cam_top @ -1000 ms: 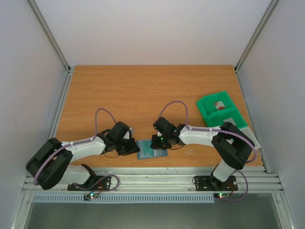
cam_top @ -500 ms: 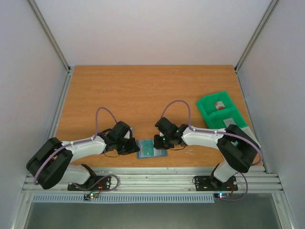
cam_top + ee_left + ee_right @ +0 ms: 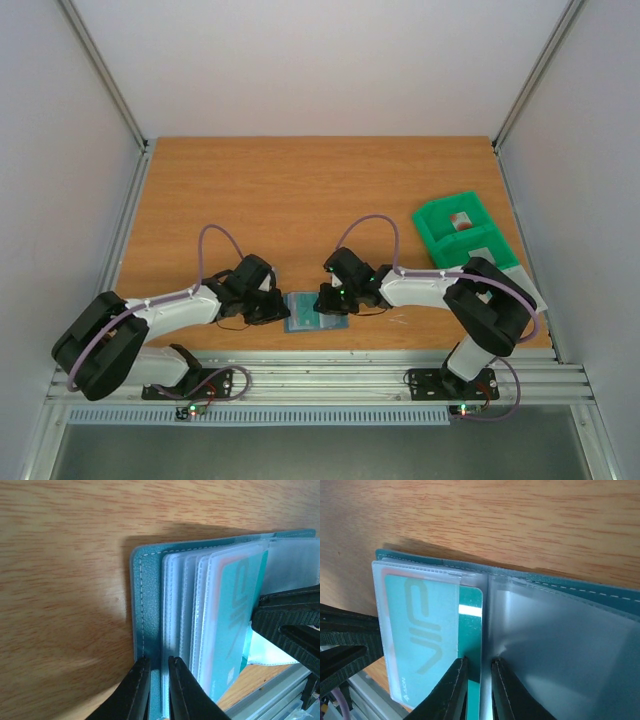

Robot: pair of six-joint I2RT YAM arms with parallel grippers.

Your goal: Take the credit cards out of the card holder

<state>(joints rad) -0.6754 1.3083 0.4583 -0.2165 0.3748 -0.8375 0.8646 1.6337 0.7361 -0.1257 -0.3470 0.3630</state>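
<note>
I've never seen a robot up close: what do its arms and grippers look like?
The left arm and right arm have white links with black joints and a looping lilac cable. The left gripper and right gripper each end in two slim black fingers.

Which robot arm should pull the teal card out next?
Probably right: the right gripper pinches the exposed edge of the teal plastic card, while the left gripper clamps the blue-green stitched card holder.
</note>
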